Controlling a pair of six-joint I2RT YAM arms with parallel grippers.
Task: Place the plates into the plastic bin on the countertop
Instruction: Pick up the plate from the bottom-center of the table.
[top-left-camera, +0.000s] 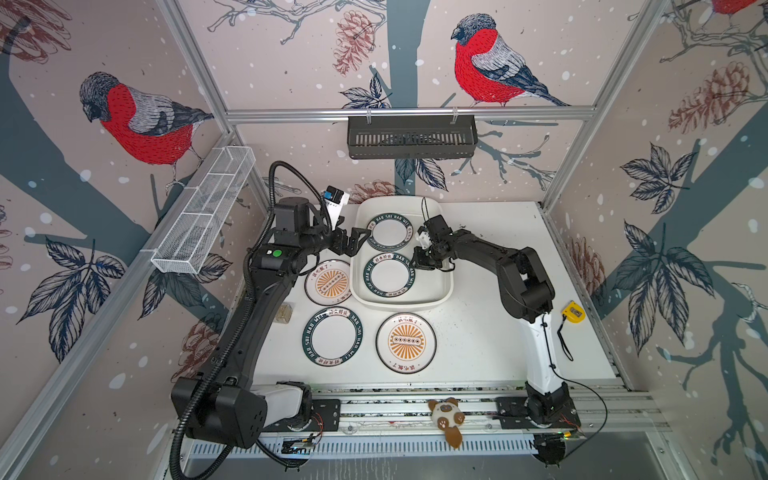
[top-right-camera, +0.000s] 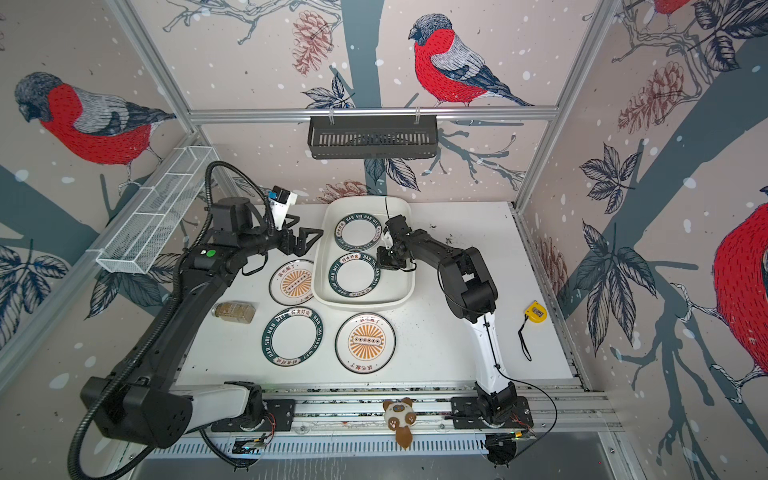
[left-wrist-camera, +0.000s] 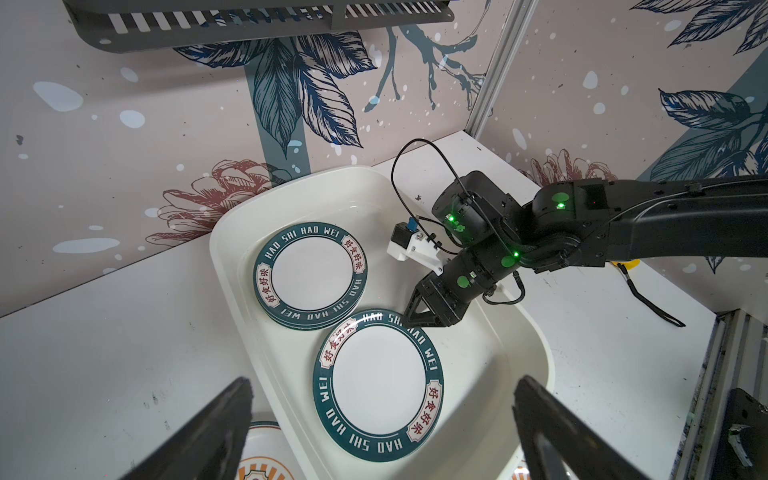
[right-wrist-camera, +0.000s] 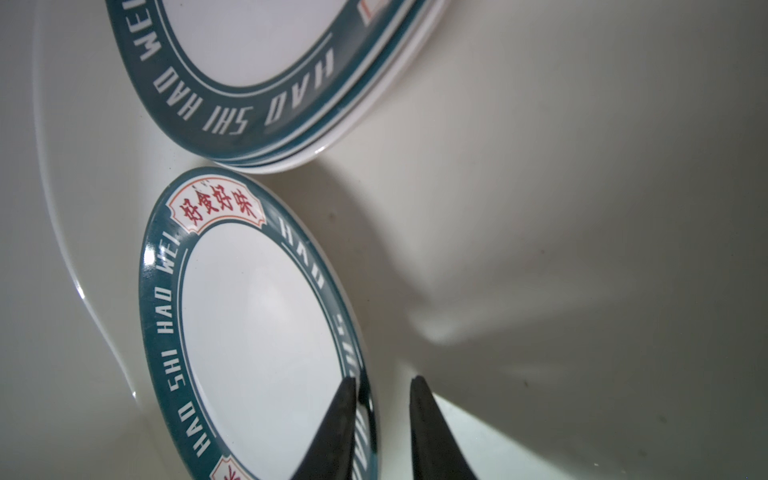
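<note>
My right fingers (right-wrist-camera: 332, 436) sit around a plate (right-wrist-camera: 257, 332) rim; pinching or not, I cannot tell. My left fingers (left-wrist-camera: 216, 424) are spread wide. Pulling away might drag the plate into the stack (right-wrist-camera: 232, 116).

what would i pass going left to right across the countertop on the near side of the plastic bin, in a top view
clear jar lying on its side → green-rimmed plate → orange sunburst plate → yellow tape measure
</note>
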